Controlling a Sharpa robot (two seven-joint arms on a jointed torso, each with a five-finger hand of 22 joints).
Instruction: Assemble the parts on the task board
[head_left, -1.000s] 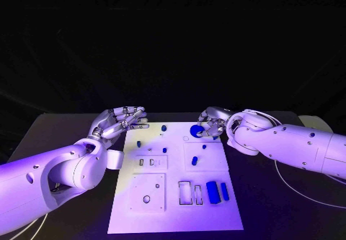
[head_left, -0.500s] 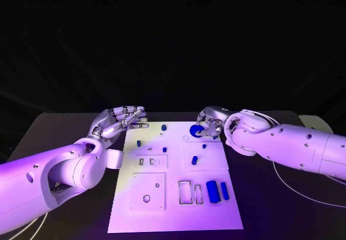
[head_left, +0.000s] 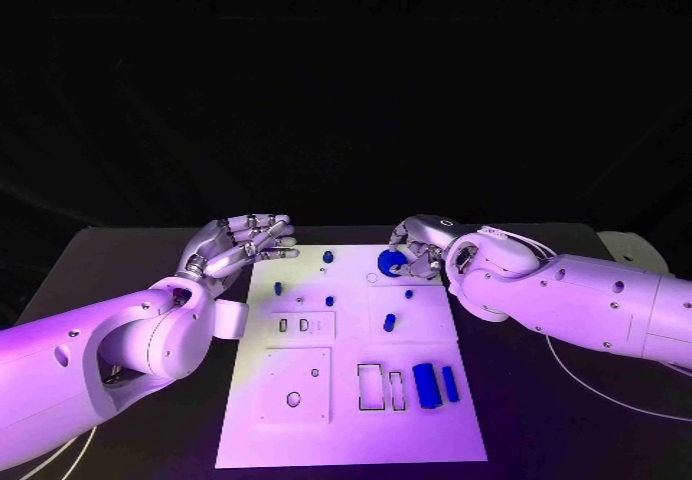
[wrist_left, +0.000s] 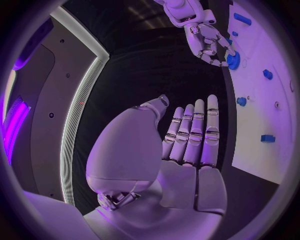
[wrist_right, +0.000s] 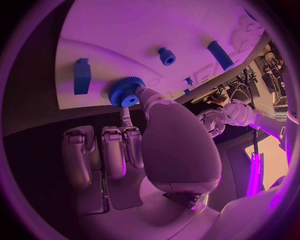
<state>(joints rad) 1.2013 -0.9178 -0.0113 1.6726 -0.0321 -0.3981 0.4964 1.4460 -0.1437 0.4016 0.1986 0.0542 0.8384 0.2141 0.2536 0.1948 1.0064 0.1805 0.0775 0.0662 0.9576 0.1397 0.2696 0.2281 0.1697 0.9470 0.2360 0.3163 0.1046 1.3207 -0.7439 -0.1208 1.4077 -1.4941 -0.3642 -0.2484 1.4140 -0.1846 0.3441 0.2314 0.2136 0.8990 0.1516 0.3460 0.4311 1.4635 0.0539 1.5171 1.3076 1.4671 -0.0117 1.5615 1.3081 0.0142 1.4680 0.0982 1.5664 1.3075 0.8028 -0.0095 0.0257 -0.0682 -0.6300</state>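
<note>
Board (head_left: 353, 420) lay mid-table, holding small blue parts: two long blocks (head_left: 434, 384) standing beside the rectangular slots near its front edge, pegs (head_left: 329, 299) scattered further up. Right hand (head_left: 415, 247) pinched the blue gear (head_left: 389, 262) at the board's far right corner; the right wrist view showed the gear's toothed rim (wrist_right: 125, 91) touching the board. Left hand (head_left: 235, 245) hovered at the far left edge, fingers straight and apart, holding nothing; its wrist view showed the bare palm (wrist_left: 187, 170).
</note>
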